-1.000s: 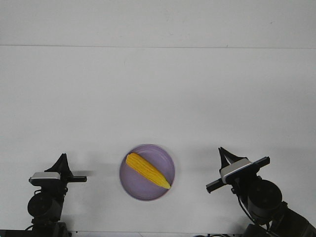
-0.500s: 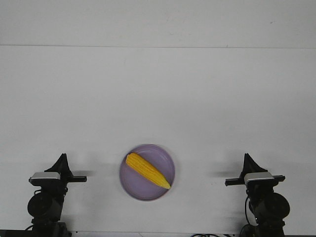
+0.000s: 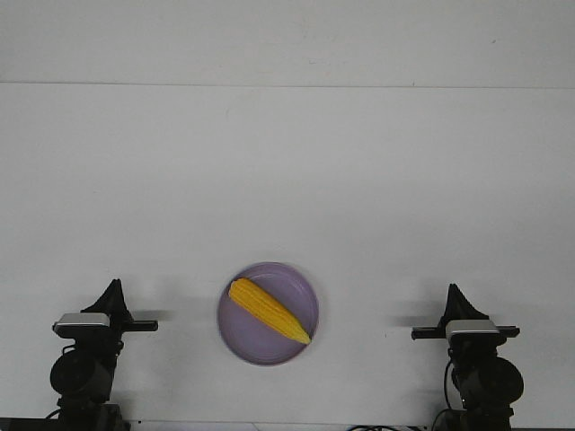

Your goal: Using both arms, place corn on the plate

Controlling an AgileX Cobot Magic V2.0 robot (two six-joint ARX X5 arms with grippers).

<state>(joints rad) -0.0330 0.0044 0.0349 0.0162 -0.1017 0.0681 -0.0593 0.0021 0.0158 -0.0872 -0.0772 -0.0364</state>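
The yellow-orange corn [image 3: 268, 311] lies diagonally on the lavender plate [image 3: 248, 343] near the table's front edge, its paler tip pointing to the front right. My left gripper [image 3: 114, 287] is low at the front left, well clear of the plate. Its fingers meet in one point and hold nothing. My right gripper [image 3: 454, 292] is low at the front right, about as far from the plate, with its fingers also together and empty. Neither gripper touches the corn or the plate.
The white table [image 3: 287, 180] stretches back to a far edge line near the top of the view. Only the plate with the corn stands on it.
My right arm has pulled back to the right and down, away from the plate, and its wrist has levelled. The left arm, corn and plate have not moved.
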